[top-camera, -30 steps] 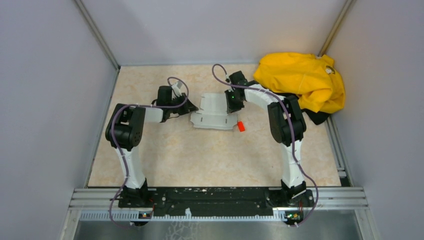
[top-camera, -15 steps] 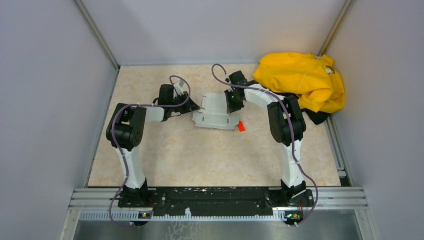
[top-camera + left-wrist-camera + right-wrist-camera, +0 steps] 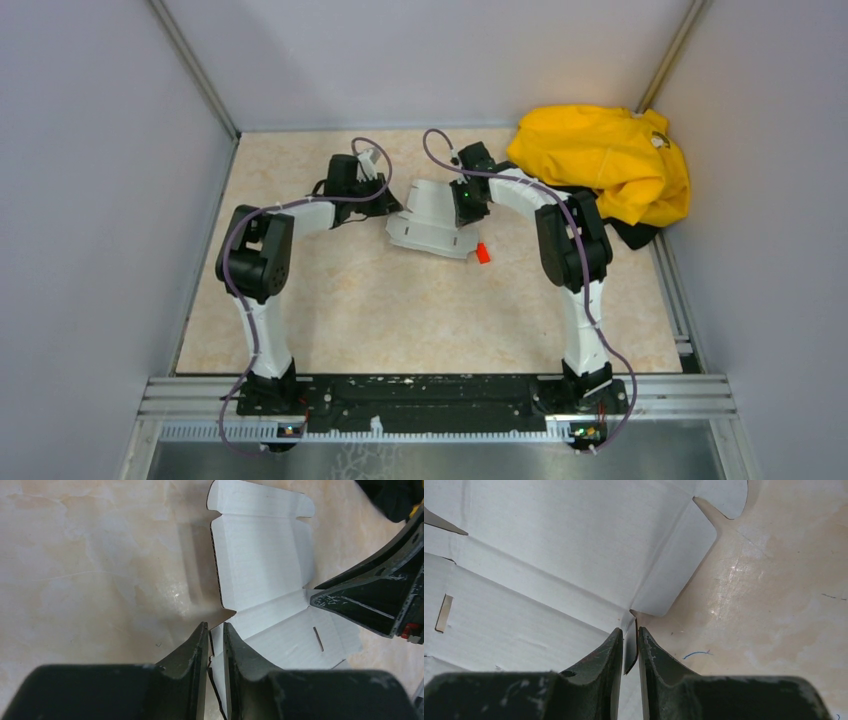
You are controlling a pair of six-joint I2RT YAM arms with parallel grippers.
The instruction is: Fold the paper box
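Pinching the paper box from opposite sides, we have our left gripper clenched on its left flap and our right gripper on its right flap; it spans between them, just left of the red block.

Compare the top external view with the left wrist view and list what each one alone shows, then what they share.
Only the top external view shows the arm bases bolted to the rail, and the grey walls. Only the left wrist view shows the left gripper pinching a thin edge of the paper box, and a narrow slit in one panel. Both show the box's creased white flaps, the right gripper on its other side, and the marbled table.
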